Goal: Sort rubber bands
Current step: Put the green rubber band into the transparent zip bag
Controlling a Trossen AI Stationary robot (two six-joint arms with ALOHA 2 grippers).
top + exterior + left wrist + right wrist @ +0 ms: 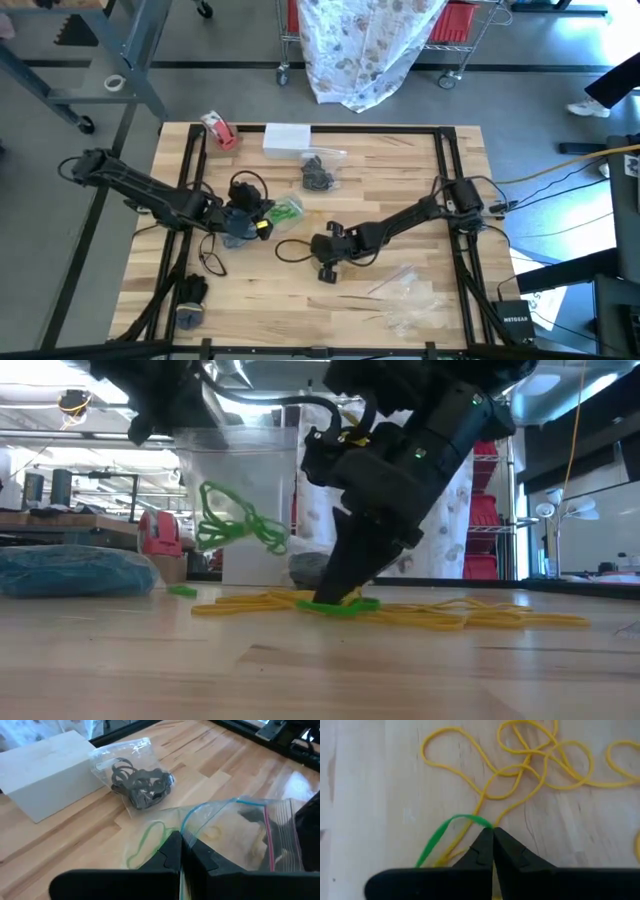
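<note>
At counter centre, the right gripper (492,837) jaws pinch a thin green rubber band (440,836) off the tangled yellow bands (530,765) for sorting, while at 9 o'clock the left gripper (181,851) jaws clamp the clear zip bag (240,835), keeping it raised.

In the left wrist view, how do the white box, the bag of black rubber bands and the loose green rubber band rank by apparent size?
1. white box, largest.
2. bag of black rubber bands.
3. green rubber band, smallest, though it lies nearer the camera and is partly hidden, so this is less sure.
</note>
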